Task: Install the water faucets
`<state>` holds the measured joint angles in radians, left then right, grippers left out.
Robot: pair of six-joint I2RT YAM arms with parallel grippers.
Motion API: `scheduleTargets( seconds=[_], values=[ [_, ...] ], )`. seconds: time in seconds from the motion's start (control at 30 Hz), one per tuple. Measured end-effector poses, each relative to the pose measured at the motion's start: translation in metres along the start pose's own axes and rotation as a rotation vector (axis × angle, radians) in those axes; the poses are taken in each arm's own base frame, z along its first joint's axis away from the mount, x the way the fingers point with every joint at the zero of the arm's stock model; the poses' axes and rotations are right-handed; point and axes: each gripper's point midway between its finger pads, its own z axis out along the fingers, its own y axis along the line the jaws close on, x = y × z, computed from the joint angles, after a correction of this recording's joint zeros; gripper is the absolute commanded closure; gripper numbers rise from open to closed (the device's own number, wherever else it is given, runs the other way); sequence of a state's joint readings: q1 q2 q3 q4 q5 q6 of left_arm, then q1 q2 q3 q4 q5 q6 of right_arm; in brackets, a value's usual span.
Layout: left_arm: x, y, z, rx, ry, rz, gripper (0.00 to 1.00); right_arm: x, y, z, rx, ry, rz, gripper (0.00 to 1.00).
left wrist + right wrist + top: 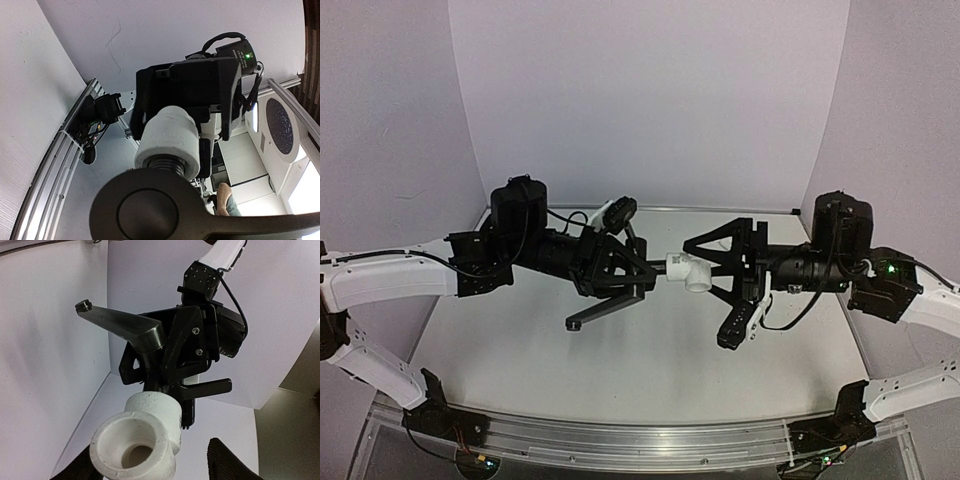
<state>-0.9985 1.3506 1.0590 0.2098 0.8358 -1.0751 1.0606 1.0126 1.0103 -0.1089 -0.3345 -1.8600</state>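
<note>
My left tool [642, 268] clamps the faucet [605, 310]; right tool [708, 266], open around the white fitting [688, 270], risks letting it cross-thread

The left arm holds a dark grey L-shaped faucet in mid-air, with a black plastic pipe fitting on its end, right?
Not black: the plastic pipe fitting on the dark grey L-shaped faucet is white, as the right wrist view shows.

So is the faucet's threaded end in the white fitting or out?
In, partly. The left wrist view shows the faucet thread entering the white fitting, with a few turns exposed below its mouth; how deep it sits, cannot tell.
</note>
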Motion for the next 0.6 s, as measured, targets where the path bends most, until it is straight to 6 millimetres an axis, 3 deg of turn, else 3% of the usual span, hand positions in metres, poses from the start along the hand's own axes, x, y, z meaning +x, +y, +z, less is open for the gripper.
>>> scheduleTargets(
  seconds=[0.13,0.27,0.47,0.53,0.6],
  values=[
    [-0.004,-0.002,-0.001,0.001,-0.023,0.029,1.00,-0.002,-0.005,0.000,0.021,-0.005,0.046,0.56],
    [-0.012,-0.008,-0.007,-0.022,-0.086,0.096,1.00,-0.006,-0.011,0.000,0.027,-0.023,0.217,0.59],
    [-0.017,-0.025,-0.020,-0.024,-0.141,0.227,1.00,-0.004,-0.044,0.002,0.060,-0.055,0.559,0.69],
    [-0.018,-0.025,-0.021,-0.027,-0.142,0.260,1.00,-0.002,-0.052,0.004,0.053,-0.061,0.680,0.64],
    [-0.019,-0.023,-0.022,-0.033,-0.141,0.281,1.00,-0.001,-0.055,0.007,0.042,-0.062,0.767,0.48]
  ],
)
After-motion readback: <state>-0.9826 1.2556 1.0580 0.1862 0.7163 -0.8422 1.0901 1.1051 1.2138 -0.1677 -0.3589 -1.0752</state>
